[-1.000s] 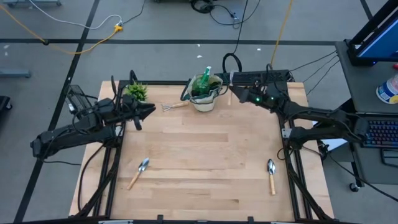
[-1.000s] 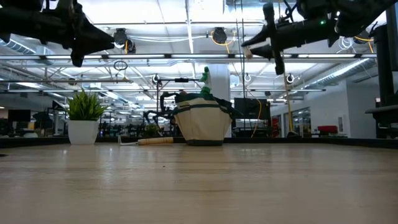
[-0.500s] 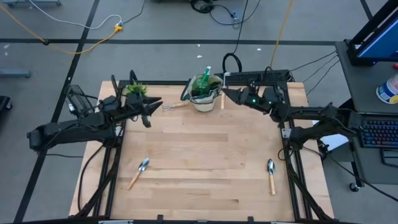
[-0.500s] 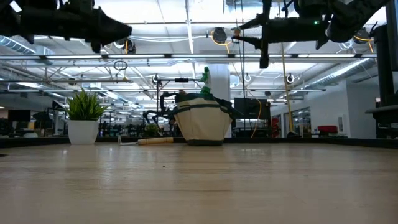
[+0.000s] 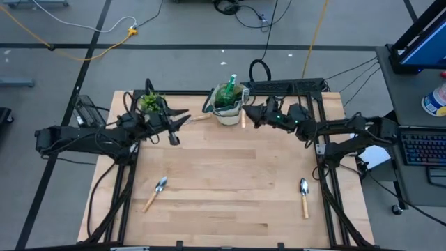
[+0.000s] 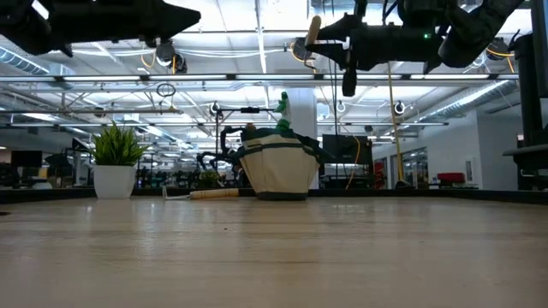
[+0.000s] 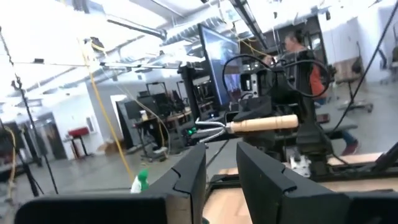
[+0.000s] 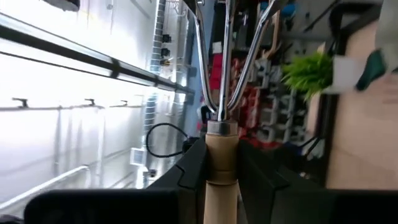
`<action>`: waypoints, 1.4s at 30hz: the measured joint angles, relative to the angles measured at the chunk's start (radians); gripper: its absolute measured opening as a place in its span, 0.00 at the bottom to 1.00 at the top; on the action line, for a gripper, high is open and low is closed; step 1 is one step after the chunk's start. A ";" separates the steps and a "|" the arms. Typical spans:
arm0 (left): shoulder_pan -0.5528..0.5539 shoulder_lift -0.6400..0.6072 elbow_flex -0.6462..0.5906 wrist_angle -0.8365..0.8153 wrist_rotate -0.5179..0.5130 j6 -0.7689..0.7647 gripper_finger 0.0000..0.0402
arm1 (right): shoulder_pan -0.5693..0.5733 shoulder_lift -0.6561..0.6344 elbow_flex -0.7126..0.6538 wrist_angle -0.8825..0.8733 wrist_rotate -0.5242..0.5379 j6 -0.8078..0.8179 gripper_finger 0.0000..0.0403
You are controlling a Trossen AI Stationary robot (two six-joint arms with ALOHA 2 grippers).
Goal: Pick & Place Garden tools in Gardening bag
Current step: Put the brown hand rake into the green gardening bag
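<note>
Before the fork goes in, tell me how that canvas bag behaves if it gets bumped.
The gardening bag looks soft: its canvas walls bulge, so it would probably dent rather than resist. It sits squat, so tipping seems unlikely; sliding on the smooth table is likelier. The spray bottle sticking out may wobble.

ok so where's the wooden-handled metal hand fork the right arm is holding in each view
high: wooden-handled metal hand fork just right of the beige canvas bag
low: fork top centre, above the bag
left wrist: fork centre right, lying level
right wrist: fork centre, tines pointing away
landmark: the bag, high and low
</note>
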 joint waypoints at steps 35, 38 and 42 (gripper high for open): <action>-0.178 0.584 0.590 -0.229 -0.058 0.735 0.53 | 0.049 0.026 0.000 0.043 -0.083 0.258 0.14; -0.182 0.600 0.605 -0.235 -0.058 0.779 0.54 | 0.049 0.026 0.000 0.043 -0.083 0.263 0.14; -0.194 0.602 0.637 -0.276 -0.058 0.809 0.52 | 0.049 0.026 0.000 0.039 -0.083 0.271 0.14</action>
